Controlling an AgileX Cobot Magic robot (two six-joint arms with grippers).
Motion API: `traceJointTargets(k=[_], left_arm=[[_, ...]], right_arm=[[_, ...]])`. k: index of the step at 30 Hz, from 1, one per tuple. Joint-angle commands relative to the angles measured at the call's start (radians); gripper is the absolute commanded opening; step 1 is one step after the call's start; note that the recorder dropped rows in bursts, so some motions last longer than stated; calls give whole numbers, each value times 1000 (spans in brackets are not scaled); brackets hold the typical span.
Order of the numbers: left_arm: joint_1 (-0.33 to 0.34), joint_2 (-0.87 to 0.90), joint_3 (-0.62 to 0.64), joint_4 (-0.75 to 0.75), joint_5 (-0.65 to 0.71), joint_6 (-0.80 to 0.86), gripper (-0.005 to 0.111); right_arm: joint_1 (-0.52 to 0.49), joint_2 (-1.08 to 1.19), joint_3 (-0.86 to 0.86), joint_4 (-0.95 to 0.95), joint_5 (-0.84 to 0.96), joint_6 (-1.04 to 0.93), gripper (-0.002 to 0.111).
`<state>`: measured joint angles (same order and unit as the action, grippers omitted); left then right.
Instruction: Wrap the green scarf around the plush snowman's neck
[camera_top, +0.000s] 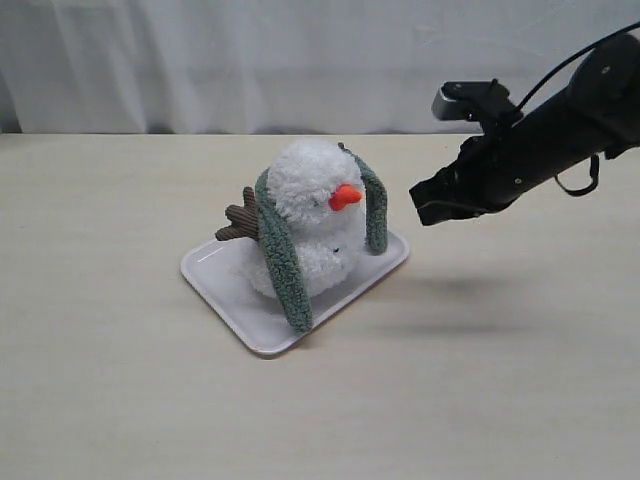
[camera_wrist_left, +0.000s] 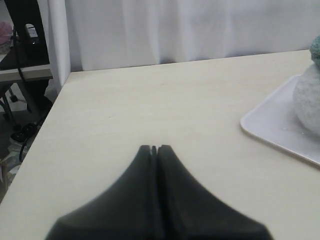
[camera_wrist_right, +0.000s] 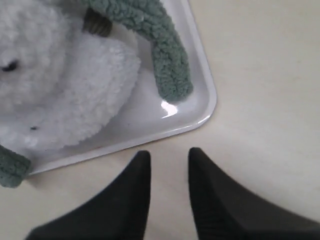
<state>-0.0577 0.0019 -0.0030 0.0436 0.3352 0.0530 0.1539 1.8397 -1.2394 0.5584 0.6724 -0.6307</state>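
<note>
The plush snowman (camera_top: 312, 225) sits upright on a white tray (camera_top: 225, 285), orange nose pointing right. The green scarf (camera_top: 285, 265) lies behind its neck, one end hanging down the front left, the other (camera_top: 376, 215) down the right side. My right gripper (camera_top: 425, 208) hovers just right of the snowman, clear of it, open and empty. Its wrist view shows the snowman (camera_wrist_right: 60, 90), a scarf end (camera_wrist_right: 170, 70) and the right gripper (camera_wrist_right: 170, 156) over bare table beside the tray corner. My left gripper (camera_wrist_left: 155, 148) is shut on nothing, far from the snowman (camera_wrist_left: 310, 102), and is out of the exterior view.
A brown twig arm (camera_top: 238, 220) sticks out behind the snowman. The tray's rim (camera_wrist_right: 202, 117) lies close to the right fingertips. A white curtain (camera_top: 250, 60) backs the table. The table's edge (camera_wrist_left: 50, 115) and some clutter show in the left wrist view.
</note>
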Motion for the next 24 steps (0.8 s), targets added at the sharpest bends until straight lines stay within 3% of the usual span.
traceJointTargets(k=[1,3,7,14,17,24], left_arm=[[-3,-2,3,-2,-12,-2,0],[-3,-2,3,-2,-12,-2,0],[-3,-2,3,-2,-12,-2,0],[-3,-2,3,-2,-10,-2,0],[-3,-2,3,-2,-10,-2,0],[-3,-2,3,-2,-12,-2,0]], right_arm=[[0,42,7,52,-96,-78,52],[0,57,7,53,-129,-97,59],[0,85,7,107,-223,-201,60],[2,147,7,582,-210,-703,60],[12,168,7,704,-236,-885,60],[43,209,-13,795,-316,-1024,60]])
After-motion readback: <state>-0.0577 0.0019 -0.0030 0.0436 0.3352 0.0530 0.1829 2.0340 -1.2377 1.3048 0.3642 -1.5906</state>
